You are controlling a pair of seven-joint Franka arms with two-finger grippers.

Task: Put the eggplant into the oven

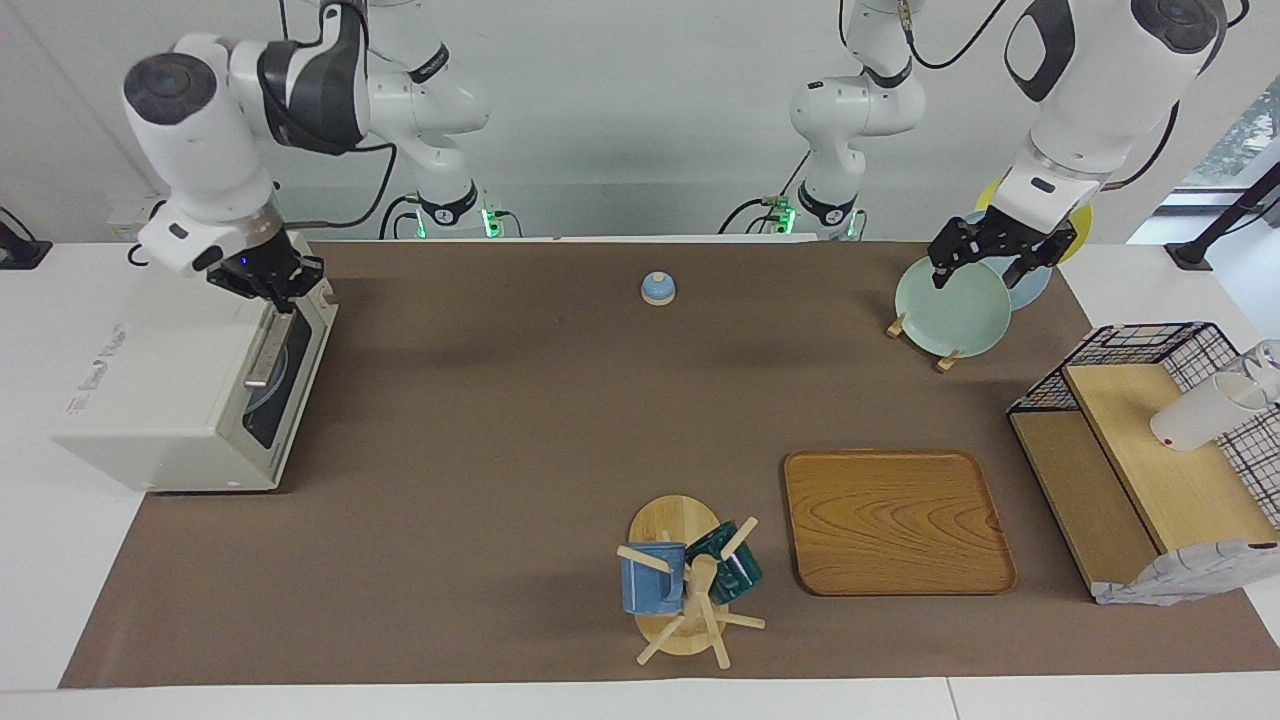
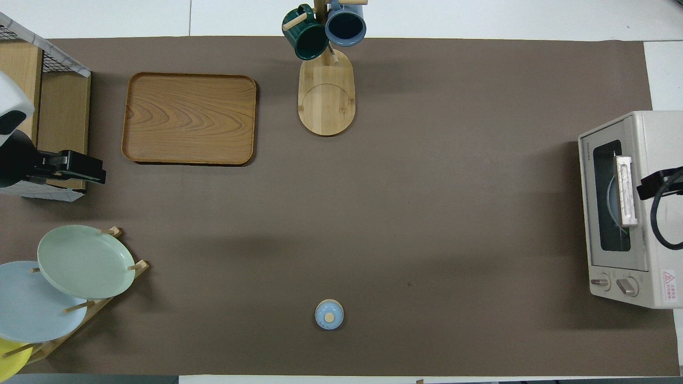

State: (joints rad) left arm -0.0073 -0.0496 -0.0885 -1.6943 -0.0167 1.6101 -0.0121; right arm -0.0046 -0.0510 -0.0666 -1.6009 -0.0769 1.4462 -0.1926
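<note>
The off-white oven [image 1: 170,400] stands at the right arm's end of the table, also in the overhead view [image 2: 648,213]. Its glass door [image 1: 285,375] is shut, with the metal bar handle [image 2: 627,189] across it. A pale curved shape shows through the window. The eggplant is not in view. My right gripper [image 1: 268,278] is over the oven's top edge by the door, also in the overhead view [image 2: 659,184]. My left gripper [image 1: 985,262] is open and empty near the green plate [image 1: 952,308], also in the overhead view [image 2: 74,168].
A plate rack [image 2: 101,304] holds green, blue and yellow plates at the left arm's end. Farther from the robots stand a wire-basket shelf [image 1: 1150,450] with a white cup, a wooden tray [image 1: 895,520] and a mug tree [image 1: 690,580] with two mugs. A small blue knobbed lid [image 1: 657,288] lies mid-table near the robots.
</note>
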